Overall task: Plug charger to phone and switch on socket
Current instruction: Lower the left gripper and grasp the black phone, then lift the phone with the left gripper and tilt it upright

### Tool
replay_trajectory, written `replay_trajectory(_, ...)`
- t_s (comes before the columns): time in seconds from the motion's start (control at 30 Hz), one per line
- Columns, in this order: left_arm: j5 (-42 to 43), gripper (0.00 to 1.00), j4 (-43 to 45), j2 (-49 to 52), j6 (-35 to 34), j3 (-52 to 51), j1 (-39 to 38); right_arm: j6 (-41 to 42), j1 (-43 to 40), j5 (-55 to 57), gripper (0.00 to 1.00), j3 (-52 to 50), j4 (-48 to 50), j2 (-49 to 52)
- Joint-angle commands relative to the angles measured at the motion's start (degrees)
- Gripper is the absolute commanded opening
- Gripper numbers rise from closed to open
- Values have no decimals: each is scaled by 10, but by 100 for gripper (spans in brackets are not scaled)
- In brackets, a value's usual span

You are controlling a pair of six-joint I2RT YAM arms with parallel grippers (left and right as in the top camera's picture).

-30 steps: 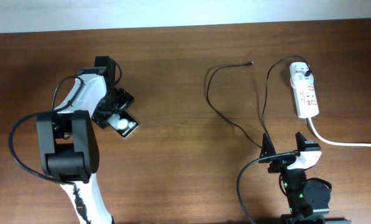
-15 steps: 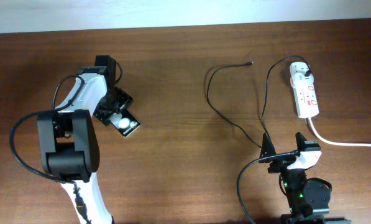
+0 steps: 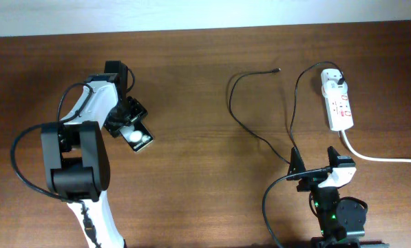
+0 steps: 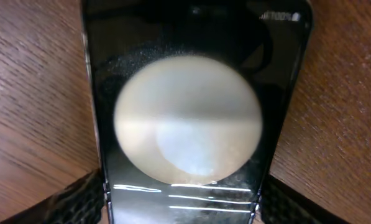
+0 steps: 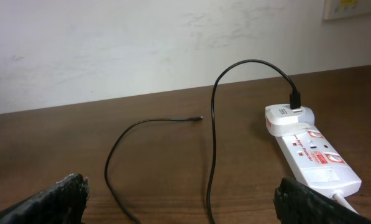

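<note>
Barely begun. Pinches phone (image 4: 185,124) by its long edges in left gripper (image 4: 182,196), flat on table (image 3: 191,179) at left. Leaves cable (image 3: 243,117) tip loose mid-table, well apart from phone. Shows plug (image 3: 332,77) already in power strip (image 3: 339,109) at right, switch unreadable. Holds right gripper (image 5: 184,190) jaws spread, empty.

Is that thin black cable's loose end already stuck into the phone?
No, the charger tip lies loose on the wood, well apart from the phone.
</note>
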Motion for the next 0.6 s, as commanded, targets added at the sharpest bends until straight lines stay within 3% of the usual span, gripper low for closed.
replay_trajectory(0.0,-13,96,-6,28,14,-7,3,-6,-4,3,99,-3,-3,-5)
replay_trajectory(0.03,-10,99,-8,28,14,-7,3,-6,-4,3,99,-3,-3,-5)
replay_trajectory(0.3,5,98,-9,28,14,-7,3,-6,-4,3,99,-3,-3,-5)
replay_trajectory(0.57,24,69,-9,28,14,-7,3,-6,-4,3,99,-3,-3,-5)
